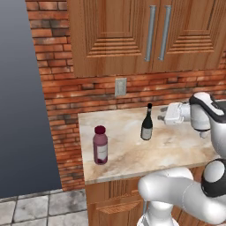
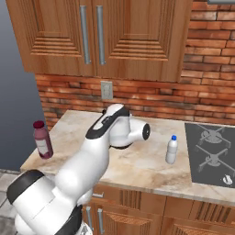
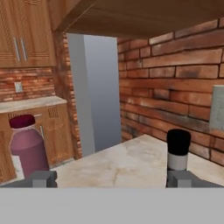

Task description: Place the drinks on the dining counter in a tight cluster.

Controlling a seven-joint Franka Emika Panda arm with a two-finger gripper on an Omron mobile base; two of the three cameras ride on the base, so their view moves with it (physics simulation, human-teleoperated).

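Note:
Three drinks stand on a small marble counter (image 1: pixel 132 154) under wooden wall cabinets. The slim dark wine bottle (image 1: pixel 147 123) stands mid-counter, and its black neck (image 3: pixel 178 151) rises just above my right fingertip in the hand view. The purple-red juice bottle (image 1: pixel 100 145) (image 2: pixel 42 140) (image 3: pixel 28 148) stands near the counter's left front corner. The small clear water bottle (image 2: pixel 171 149) with a blue cap stands to the right, beside the cooktop. My gripper (image 1: pixel 161 116) (image 3: pixel 113 179) hovers level just right of the wine bottle, open, with nothing between its fingers. The dining counter is out of view.
A dark cooktop (image 2: pixel 213 153) is set into the counter's right end. The brick wall with an outlet (image 1: pixel 120 87) backs the counter, and the wall cabinets (image 1: pixel 150 35) hang low above it. The counter ends at the left beside a grey wall.

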